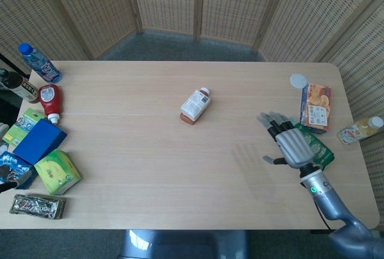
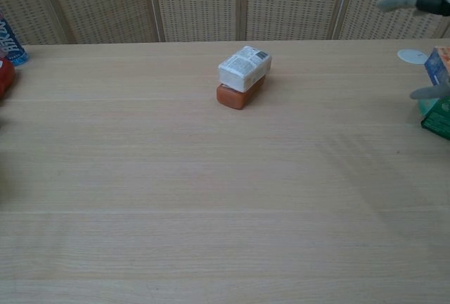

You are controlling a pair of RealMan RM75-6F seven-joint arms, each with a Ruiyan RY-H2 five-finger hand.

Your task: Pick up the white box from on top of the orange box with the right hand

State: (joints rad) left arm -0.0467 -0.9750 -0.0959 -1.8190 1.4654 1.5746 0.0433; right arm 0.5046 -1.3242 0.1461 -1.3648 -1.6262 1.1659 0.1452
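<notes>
Right hand (image 1: 289, 142) over the table (image 1: 150, 169), fingers (image 1: 271, 122) spread apart, holding nothing. White box (image 1: 195, 103) sits stacked on the orange box (image 1: 188, 118), well apart from the hand, up and to its left. Green box (image 1: 316, 151) just beside the hand on its right. Left hand only partly visible, at the left edge of the head view

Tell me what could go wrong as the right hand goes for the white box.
1. The white box lies askew on the smaller orange box, overhanging it; a sideways touch may push it off or drag both.
2. The right hand, open, hovers right beside the green carton and the snack pack; a low sweep could knock them.
3. Closing too low may catch the orange box too.
</notes>
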